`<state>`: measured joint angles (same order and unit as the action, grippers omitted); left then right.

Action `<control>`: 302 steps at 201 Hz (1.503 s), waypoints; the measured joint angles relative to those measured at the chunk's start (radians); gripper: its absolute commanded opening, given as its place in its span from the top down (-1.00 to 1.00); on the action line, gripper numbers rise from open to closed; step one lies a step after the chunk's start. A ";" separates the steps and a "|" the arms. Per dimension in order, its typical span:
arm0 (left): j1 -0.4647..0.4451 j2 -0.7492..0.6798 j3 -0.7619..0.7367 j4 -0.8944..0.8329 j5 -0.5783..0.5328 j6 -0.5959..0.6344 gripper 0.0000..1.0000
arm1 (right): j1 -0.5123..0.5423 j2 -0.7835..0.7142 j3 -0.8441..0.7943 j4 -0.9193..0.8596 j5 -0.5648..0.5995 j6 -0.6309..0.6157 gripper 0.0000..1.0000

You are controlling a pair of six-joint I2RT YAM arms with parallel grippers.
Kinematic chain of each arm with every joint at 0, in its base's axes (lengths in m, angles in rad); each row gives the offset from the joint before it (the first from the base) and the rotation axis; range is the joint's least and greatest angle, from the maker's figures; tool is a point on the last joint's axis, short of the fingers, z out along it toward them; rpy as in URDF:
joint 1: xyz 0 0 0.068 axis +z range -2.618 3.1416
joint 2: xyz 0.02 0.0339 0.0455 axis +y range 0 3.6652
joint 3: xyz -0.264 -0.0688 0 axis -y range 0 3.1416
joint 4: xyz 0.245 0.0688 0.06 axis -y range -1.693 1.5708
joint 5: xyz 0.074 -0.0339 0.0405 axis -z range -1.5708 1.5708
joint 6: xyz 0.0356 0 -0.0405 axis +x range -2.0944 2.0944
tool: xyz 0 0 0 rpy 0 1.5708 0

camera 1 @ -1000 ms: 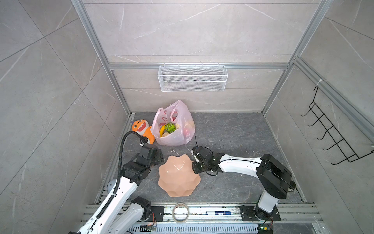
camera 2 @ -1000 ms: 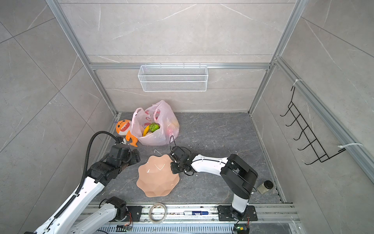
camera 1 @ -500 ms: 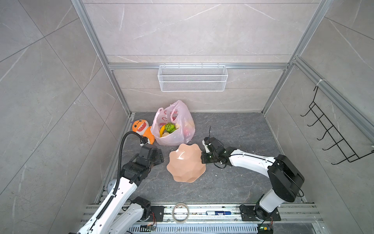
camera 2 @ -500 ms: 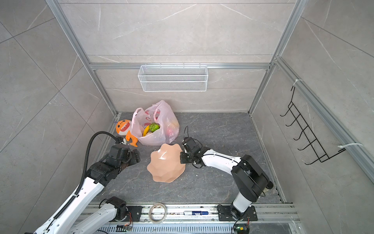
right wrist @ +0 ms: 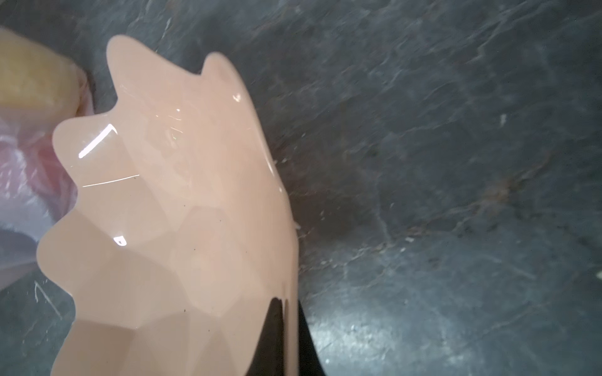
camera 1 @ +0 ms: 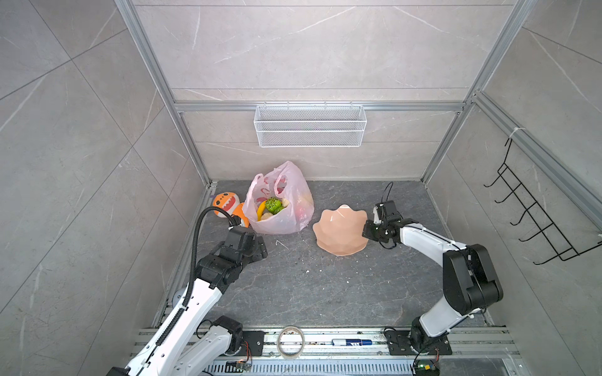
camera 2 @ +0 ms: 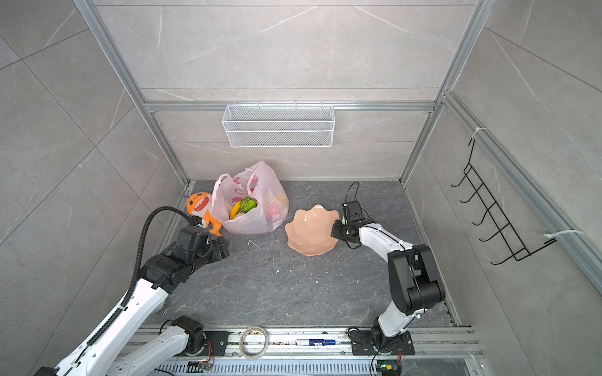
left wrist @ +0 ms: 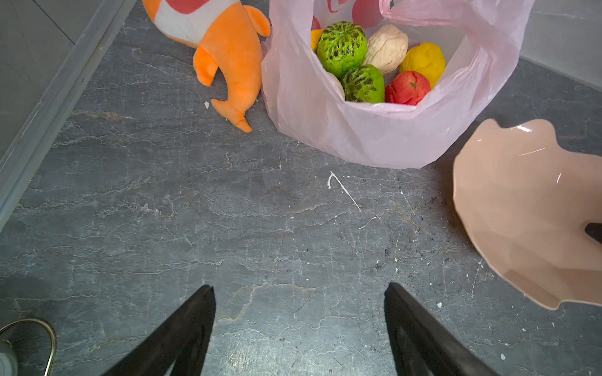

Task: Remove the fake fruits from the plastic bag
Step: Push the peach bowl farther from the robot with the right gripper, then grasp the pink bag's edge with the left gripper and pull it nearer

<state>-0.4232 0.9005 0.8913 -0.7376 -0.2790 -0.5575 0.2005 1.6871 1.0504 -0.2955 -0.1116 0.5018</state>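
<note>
The right pincer [camera 1: 368, 231] is closed on the rim of the peach scalloped bowl [camera 1: 338, 229]. Within the last second it has carried the bowl from the near middle of the table [camera 1: 293, 286] to a position just right of the plastic bag [camera 1: 283, 218], where it appears tilted. The left pincer [left wrist: 298, 288] is open and empty, facing the bag from a short way off, and has barely moved. The fake fruits [left wrist: 341, 44] all remain inside the bag. Judgement: the bowl is now staged as a receptacle, so extraction has not begun but can follow once it is released.
</note>
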 measured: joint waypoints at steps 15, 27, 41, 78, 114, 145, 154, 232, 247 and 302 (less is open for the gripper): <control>0.000 0.020 0.016 -0.004 0.005 0.000 -0.67 | -0.040 0.044 0.044 0.005 -0.002 0.004 1.00; 0.000 0.034 0.033 -0.006 0.013 0.000 -0.67 | -0.068 0.079 0.081 0.010 -0.001 0.011 1.00; -0.001 0.050 0.051 -0.011 0.021 0.000 -0.67 | -0.097 0.117 0.120 0.017 0.005 0.021 1.00; -0.008 0.099 0.087 -0.023 0.029 0.004 -0.67 | -0.165 0.188 0.187 0.032 0.018 0.046 1.00; -0.016 0.147 0.111 -0.026 0.039 0.005 -0.67 | -0.208 0.206 0.194 0.041 0.017 0.057 1.00; -0.032 0.185 0.137 -0.025 0.047 0.008 -0.67 | -0.225 0.211 0.223 0.019 0.022 0.061 0.95; -0.037 0.195 0.143 -0.025 0.048 0.008 -0.67 | -0.227 0.216 0.232 0.010 0.025 0.061 0.93; -0.058 0.256 0.200 -0.025 0.052 0.028 -0.68 | -0.232 0.243 0.237 -0.048 0.071 0.068 0.41; -0.060 0.282 0.222 -0.026 0.052 0.039 -0.69 | -0.234 0.246 0.228 -0.074 0.079 0.061 0.21; -0.060 0.468 0.407 -0.026 0.050 0.109 -0.69 | -0.234 0.173 0.146 -0.121 0.079 0.045 -0.25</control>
<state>-0.4828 1.3689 1.2984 -0.7631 -0.2291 -0.4484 -0.0334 1.8603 1.1961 -0.4168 -0.0326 0.5468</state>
